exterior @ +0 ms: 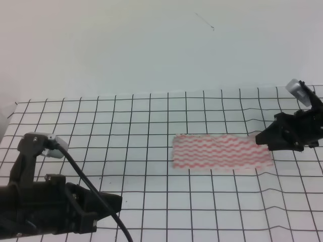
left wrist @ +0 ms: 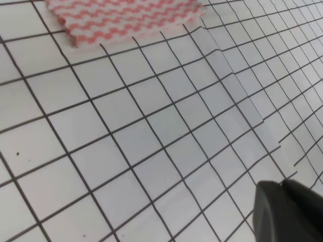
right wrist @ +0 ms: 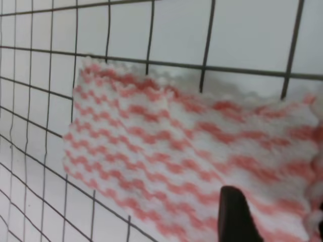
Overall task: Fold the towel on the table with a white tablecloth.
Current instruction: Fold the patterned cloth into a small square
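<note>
The towel point(exterior: 221, 153), striped in red-pink and white waves, lies flat and lengthwise on the table's white grid tablecloth point(exterior: 126, 126), right of centre. My right gripper point(exterior: 260, 138) hovers at the towel's right end. In the right wrist view the towel point(right wrist: 166, 146) fills most of the frame, and the gripper point(right wrist: 275, 222) stands open, one dark finger point(right wrist: 231, 217) over the stripes. My left gripper point(exterior: 114, 201) sits low at the front left, far from the towel. Its dark fingertips point(left wrist: 287, 212) look pressed together, and the towel point(left wrist: 126, 17) lies at the top of that view.
The tablecloth has raised creases point(left wrist: 237, 96) running diagonally in front of the towel, and ripples at the right point(exterior: 282, 176). A black cable point(exterior: 96, 201) loops over the left arm. A plain white wall point(exterior: 151, 45) rises behind the table.
</note>
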`<state>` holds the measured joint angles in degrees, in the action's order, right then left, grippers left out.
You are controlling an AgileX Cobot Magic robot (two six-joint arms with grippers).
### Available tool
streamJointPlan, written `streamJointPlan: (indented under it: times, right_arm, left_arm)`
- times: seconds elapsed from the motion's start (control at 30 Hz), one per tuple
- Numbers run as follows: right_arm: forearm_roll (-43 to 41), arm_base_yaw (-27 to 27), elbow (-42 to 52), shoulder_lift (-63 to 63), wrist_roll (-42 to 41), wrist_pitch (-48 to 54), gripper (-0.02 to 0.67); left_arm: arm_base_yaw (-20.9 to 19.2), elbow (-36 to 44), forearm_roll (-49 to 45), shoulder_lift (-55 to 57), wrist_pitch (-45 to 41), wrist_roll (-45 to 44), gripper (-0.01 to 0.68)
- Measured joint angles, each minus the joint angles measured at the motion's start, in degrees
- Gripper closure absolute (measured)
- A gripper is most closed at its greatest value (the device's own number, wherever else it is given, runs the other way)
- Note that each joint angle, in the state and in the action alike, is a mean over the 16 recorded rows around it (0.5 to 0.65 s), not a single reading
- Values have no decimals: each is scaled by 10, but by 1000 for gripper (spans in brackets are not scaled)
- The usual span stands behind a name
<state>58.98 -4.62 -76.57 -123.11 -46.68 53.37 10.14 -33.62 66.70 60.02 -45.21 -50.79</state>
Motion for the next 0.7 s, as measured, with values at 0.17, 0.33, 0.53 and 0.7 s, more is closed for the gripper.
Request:
streamJointPlan:
  times: [0.17, 0.33, 0.53, 0.7]
  right_arm:
    - [-10, 0, 0, -1, 2, 2, 303]
    - [-16, 0, 0, -1, 4, 3, 306]
    - [-8, 0, 0, -1, -3, 8, 328]
    - [0, 0, 0, -1, -11, 11, 350]
  left_arm:
    - [0, 0, 0, 0, 0, 0, 674]
    - [0, 0, 0, 0, 0, 0, 674]
    - [0, 0, 0, 0, 0, -1, 674]
    - [0, 0, 0, 0, 0, -1, 674]
